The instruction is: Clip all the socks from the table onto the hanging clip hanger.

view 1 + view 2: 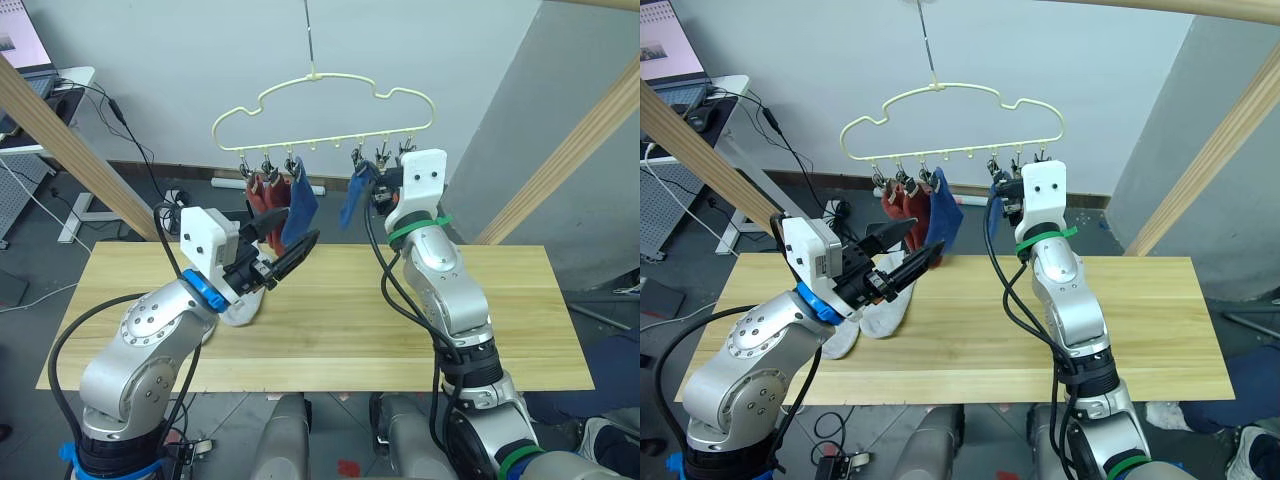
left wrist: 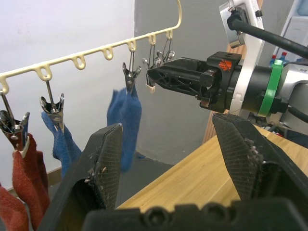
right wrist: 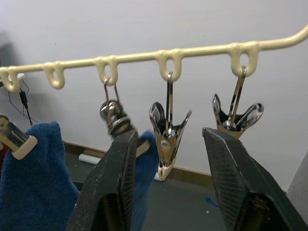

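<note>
Pale yellow clip hanger (image 1: 325,110) hangs above counter's (image 1: 480,320) far edge; red and blue socks (image 1: 285,205) clipped left, two right clips bare. Grey socks (image 1: 875,318) lie near left edge. Right hand (image 3: 168,159) part open at bare clips; left hand (image 1: 285,255) open, empty. Slanted wooden beams flank both sides.

Head stereo pair looking forward and down over the bench (image 1: 400,330) toward the clip hanger (image 1: 320,110); both wrist cameras are facing, at close range, that hanger's clips, shared by all views.
</note>
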{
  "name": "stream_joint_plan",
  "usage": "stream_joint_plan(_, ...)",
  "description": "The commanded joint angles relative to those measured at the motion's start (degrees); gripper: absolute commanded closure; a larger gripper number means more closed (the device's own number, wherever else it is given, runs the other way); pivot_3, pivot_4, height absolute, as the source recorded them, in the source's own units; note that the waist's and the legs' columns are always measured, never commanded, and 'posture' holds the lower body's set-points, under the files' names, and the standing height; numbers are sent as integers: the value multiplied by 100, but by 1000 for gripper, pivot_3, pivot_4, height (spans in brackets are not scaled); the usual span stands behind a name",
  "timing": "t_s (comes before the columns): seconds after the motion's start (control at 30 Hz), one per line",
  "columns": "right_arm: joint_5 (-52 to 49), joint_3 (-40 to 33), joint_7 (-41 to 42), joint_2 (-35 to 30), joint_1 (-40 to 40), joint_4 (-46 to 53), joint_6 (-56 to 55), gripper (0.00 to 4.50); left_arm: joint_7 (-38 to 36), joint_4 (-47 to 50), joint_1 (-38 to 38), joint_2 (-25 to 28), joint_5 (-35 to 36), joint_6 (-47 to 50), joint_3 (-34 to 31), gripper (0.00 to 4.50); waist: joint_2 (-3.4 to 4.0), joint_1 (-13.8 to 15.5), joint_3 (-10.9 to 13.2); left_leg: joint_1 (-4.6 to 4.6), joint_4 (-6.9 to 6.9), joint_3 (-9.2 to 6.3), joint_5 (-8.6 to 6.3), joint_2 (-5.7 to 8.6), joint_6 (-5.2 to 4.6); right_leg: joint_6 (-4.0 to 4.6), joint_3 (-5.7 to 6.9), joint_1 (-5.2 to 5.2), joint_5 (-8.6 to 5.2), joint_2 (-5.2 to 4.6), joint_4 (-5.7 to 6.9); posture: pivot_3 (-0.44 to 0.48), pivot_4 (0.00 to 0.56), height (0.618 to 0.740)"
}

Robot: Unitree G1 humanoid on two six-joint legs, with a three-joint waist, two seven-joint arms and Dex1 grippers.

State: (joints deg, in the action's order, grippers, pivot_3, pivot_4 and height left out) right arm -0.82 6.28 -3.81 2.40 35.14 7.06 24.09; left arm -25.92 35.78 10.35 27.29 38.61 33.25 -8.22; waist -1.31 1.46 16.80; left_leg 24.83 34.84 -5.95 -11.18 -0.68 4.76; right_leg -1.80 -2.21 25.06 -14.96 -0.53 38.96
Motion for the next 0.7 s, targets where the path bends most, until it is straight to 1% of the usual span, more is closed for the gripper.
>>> stream_joint_plan(0.03,33,-52,24,65,183,-68,-228,2293,-31,255,22,45,102,-80,-77,1209,0,0,0,0,0,0,0,0,0,0,0,0,0,0,0,260,273,740)
stream_joint_plan(0.4,-39,-172,83,146,691,-855,-601,2293,77,326,-41,78,139,-39,-93,1209,0,7,0,0,1,0,0,0,0,3,0,0,2,0,1,278,282,740)
stream_joint_plan(0.7,-223,-201,260,427,756,-943,-700,2293,128,401,-114,85,157,-10,-77,1209,0,12,0,-1,1,0,0,0,-1,4,0,0,2,0,3,278,282,740)
